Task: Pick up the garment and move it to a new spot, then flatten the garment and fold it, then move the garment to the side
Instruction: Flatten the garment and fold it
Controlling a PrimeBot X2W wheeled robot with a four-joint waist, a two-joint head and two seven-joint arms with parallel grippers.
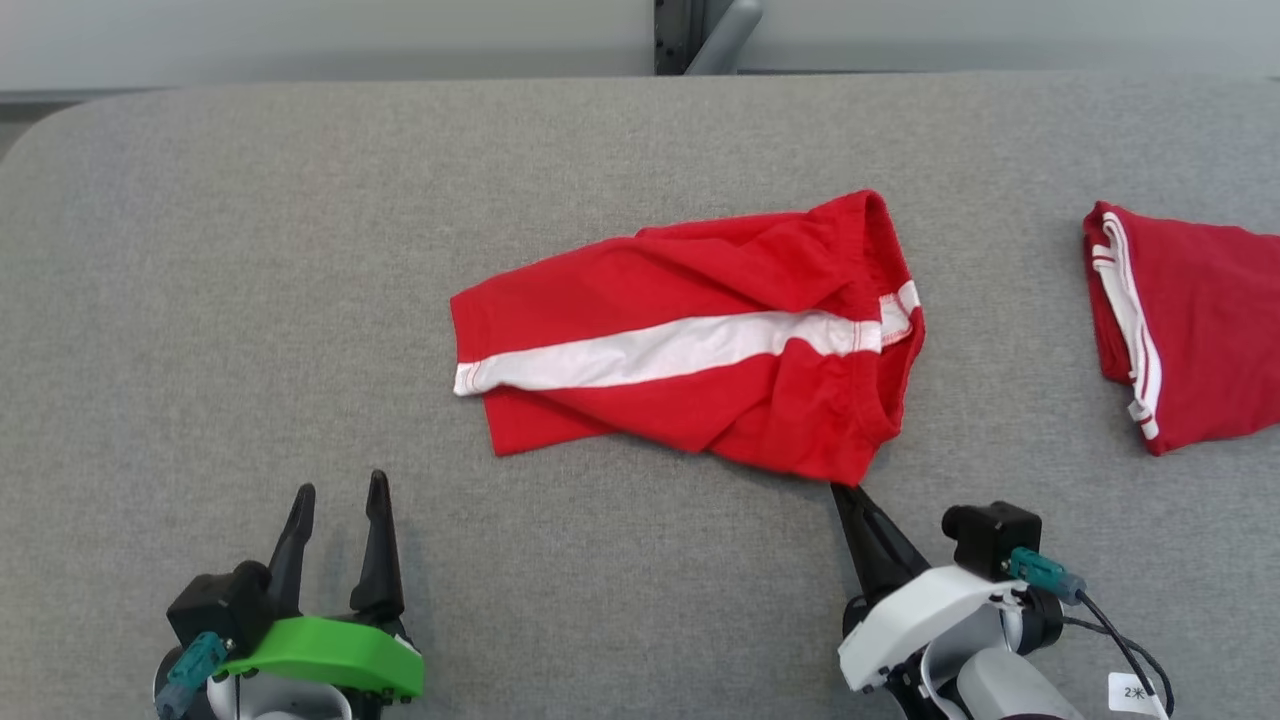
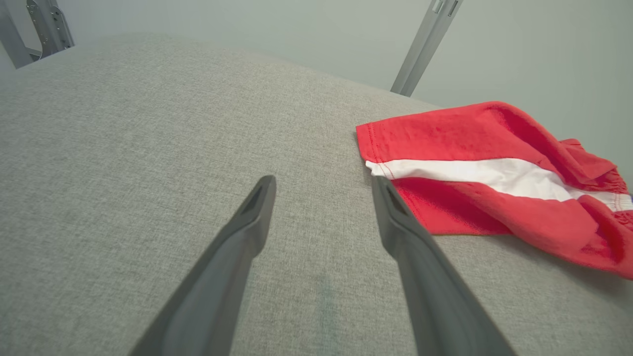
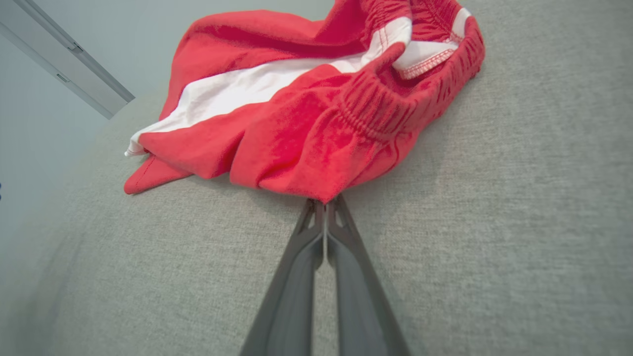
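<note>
The garment (image 1: 690, 335) is a pair of red shorts with a white side stripe, lying rumpled in the middle of the grey table; it also appears in the left wrist view (image 2: 494, 178) and the right wrist view (image 3: 306, 99). My right gripper (image 1: 838, 488) is shut on the garment's near corner by the elastic waistband, its fingertips (image 3: 325, 200) pinching the red cloth. My left gripper (image 1: 340, 487) stands open over bare table at the lower left, its fingers (image 2: 257, 207) apart from the shorts' hem, which lies to their right.
A second red garment with white trim (image 1: 1185, 320) lies folded at the table's right edge. The grey fabric table (image 1: 250, 300) stretches wide to the left. A metal post (image 1: 700, 35) stands behind the far edge.
</note>
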